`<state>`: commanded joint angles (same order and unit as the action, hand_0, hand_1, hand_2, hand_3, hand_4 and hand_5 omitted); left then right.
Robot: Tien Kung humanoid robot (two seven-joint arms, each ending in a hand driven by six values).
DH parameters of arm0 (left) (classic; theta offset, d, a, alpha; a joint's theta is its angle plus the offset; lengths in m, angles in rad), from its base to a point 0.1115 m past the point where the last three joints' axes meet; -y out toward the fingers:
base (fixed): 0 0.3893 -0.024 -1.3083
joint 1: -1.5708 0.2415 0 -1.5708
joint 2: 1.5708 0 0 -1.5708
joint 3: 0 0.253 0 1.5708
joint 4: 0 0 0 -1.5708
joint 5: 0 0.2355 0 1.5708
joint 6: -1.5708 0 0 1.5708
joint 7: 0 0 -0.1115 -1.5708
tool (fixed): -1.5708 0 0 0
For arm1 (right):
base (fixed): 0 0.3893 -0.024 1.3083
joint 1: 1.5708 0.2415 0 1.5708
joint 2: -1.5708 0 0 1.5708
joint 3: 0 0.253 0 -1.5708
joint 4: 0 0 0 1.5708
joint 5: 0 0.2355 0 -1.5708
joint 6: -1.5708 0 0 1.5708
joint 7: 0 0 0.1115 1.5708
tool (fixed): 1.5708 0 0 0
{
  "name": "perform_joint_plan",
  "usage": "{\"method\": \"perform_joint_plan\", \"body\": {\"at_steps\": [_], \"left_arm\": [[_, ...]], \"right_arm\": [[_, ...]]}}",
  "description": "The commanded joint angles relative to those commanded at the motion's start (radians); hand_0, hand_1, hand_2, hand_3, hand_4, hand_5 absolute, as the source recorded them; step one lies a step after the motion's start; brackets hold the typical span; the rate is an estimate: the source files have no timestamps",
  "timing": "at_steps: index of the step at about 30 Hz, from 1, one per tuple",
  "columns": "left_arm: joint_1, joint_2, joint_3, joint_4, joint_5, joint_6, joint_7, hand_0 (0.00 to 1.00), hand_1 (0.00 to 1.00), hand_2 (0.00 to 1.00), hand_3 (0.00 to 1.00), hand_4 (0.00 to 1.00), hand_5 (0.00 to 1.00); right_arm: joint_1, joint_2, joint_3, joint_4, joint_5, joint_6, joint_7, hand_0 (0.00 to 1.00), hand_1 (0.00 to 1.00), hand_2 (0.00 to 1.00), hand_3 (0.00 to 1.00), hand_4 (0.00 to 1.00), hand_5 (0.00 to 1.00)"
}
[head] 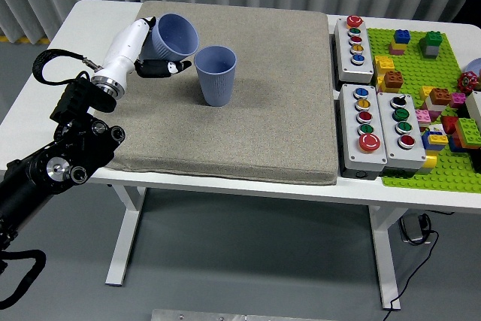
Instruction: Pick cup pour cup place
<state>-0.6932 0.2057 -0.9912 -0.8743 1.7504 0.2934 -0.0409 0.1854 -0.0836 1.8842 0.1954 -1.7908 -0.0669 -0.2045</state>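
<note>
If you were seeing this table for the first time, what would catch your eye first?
The left hand holds a blue cup tilted toward a second blue cup standing upright on the grey mat. At the right, a green baseplate crowded with colourful bricks sits beside the button boxes.

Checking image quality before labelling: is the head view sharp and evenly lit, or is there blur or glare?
Head view: even, soft light, no glare; the held cup in the left hand and the standing cup are sharp, with faint shadows on the grey mat.
</note>
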Motion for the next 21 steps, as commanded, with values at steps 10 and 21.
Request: {"method": "perform_joint_plan", "body": {"at_steps": [10, 21], "left_arm": [[-0.022, -0.001, 0.005, 0.003, 0.159, -0.005, 0.038, 0.585, 0.546, 0.538, 0.568, 0.886, 0.168], [-0.043, 0.002, 0.026, 0.012, 0.293, -0.01, 0.082, 0.579, 0.544, 0.536, 0.568, 0.888, 0.178]], "right_arm": [[0.002, -0.001, -0.001, 0.0, 0.002, 0.0, 0.0, 0.7, 0.706, 0.663, 0.628, 0.039, 0.328], [-0.002, -0.001, 0.002, 0.0, -0.006, 0.002, 0.0, 0.7, 0.705, 0.663, 0.627, 0.04, 0.329]]}}
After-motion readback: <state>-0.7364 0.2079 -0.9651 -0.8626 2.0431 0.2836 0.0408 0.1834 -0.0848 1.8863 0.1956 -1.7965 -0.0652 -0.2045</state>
